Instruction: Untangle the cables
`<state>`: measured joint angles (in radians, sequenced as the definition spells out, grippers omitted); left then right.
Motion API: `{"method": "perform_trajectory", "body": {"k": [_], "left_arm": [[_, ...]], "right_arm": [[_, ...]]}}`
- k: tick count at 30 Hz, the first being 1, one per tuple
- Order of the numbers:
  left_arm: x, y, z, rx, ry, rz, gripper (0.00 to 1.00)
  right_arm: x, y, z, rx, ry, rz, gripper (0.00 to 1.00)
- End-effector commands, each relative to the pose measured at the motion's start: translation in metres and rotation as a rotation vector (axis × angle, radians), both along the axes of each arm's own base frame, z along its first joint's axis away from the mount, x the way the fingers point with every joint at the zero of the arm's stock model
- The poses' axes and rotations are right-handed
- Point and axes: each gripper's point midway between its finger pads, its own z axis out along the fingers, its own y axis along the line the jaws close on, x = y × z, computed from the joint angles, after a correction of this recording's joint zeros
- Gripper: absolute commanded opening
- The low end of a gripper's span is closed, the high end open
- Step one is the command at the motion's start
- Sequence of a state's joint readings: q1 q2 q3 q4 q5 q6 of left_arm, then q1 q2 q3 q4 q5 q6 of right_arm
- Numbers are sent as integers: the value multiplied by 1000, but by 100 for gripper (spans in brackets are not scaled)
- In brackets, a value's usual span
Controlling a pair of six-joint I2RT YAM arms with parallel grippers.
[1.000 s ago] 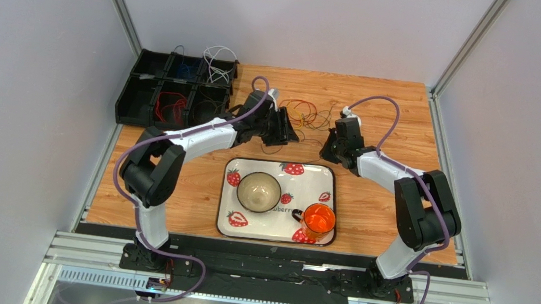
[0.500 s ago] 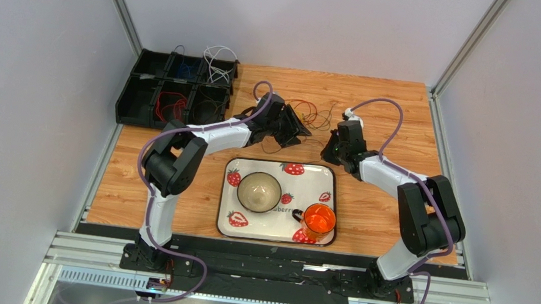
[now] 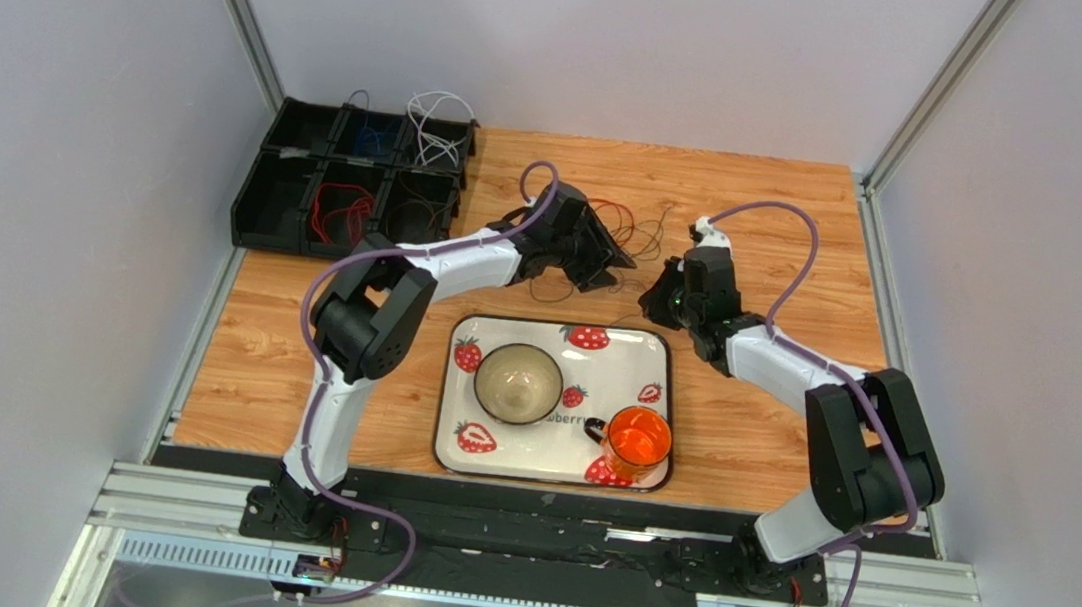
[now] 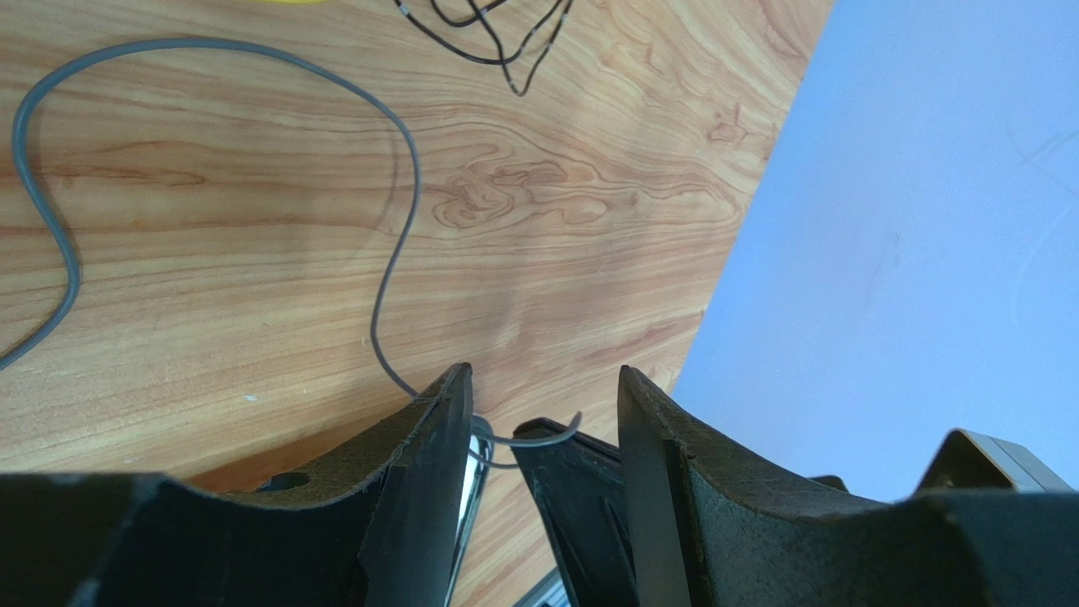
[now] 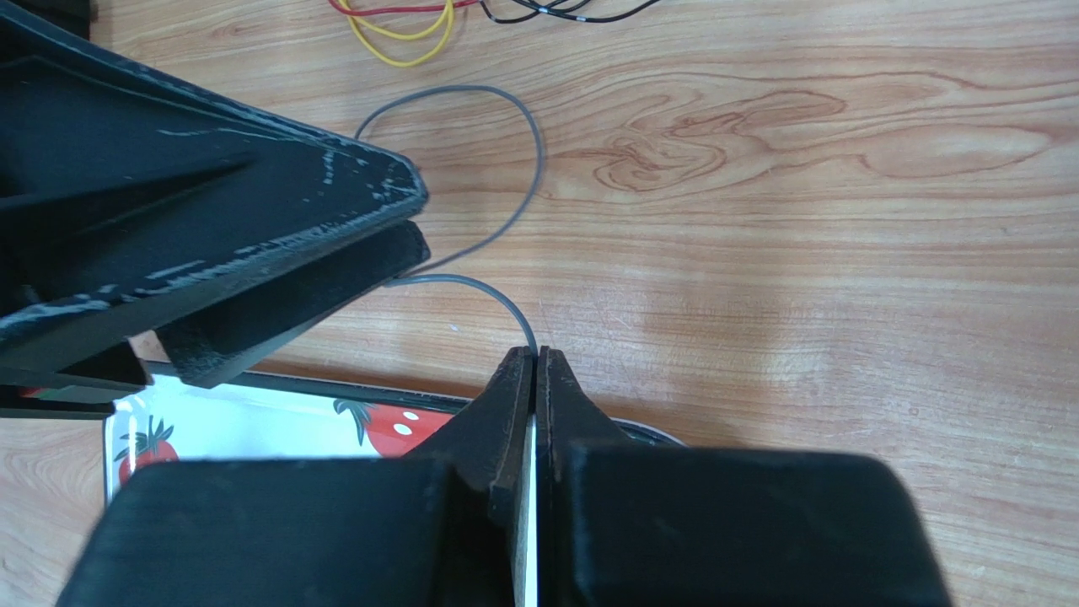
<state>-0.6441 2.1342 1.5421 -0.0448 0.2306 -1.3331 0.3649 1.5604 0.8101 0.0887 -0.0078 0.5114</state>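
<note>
A thin grey cable (image 4: 399,165) loops over the wooden table and its free end curls into the gap of my left gripper (image 4: 542,380), which stands open around it without pinching. My right gripper (image 5: 535,358) is shut on the same grey cable (image 5: 538,152) just above the tray's far rim. In the top view the left gripper (image 3: 609,258) and right gripper (image 3: 650,300) sit close together, tips nearly meeting. Behind them lies a loose tangle of cables (image 3: 628,222): yellow (image 5: 405,51), red and black strands.
A strawberry-print tray (image 3: 449,452) holding a bowl (image 3: 519,383) and an orange cup (image 3: 637,441) lies just in front of both grippers. Black bins (image 3: 279,201) with more wires stand at the back left. The table's right edge meets the wall.
The left arm has swung to the right, bringing its gripper up close to the right gripper. The right gripper has stayed shut and barely shifted.
</note>
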Motion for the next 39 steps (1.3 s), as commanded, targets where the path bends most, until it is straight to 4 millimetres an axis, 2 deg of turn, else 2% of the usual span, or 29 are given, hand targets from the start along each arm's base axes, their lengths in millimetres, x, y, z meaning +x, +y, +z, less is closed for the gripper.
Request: {"method": "perform_trajectory", "body": {"k": [1,5,7,9,11,12,13,15,17,23,28,30,34,39], "left_arm": [[-3,-11,9,-2,8,-19,53],[-3,-9,16,31,-15,-32,50],[-4,-8,14,49,-15,-36,42],[-6,-10,16,42,-9,-51,40],[-5,-7,21,64,-33,-55,42],[-3,1,20,100,-37,-32,48],[-1,4,32,107,-64,-22,50],[0,12,38,142,-83,-5,56],[4,15,54,156,-114,2,59],[-6,19,46,184,-61,-20,61],[-8,21,47,182,-61,-16,63],[-8,17,49,158,-58,-27,66],[-10,-1,44,103,-30,-58,67],[-13,-14,48,90,-33,-72,66]], "right_arm": [[7,4,23,38,-83,11,0],[7,5,23,42,-86,11,0],[7,6,24,46,-91,16,0],[7,5,24,45,-90,12,0],[7,5,23,43,-84,12,0],[7,5,22,40,-80,11,0],[7,5,23,41,-82,11,0],[7,5,22,39,-79,8,0],[8,4,21,38,-75,4,0],[9,4,19,34,-65,-2,0],[9,4,20,34,-66,-1,0],[9,4,18,31,-62,-1,0],[10,4,19,31,-61,-1,0],[10,4,19,32,-62,1,0]]}}
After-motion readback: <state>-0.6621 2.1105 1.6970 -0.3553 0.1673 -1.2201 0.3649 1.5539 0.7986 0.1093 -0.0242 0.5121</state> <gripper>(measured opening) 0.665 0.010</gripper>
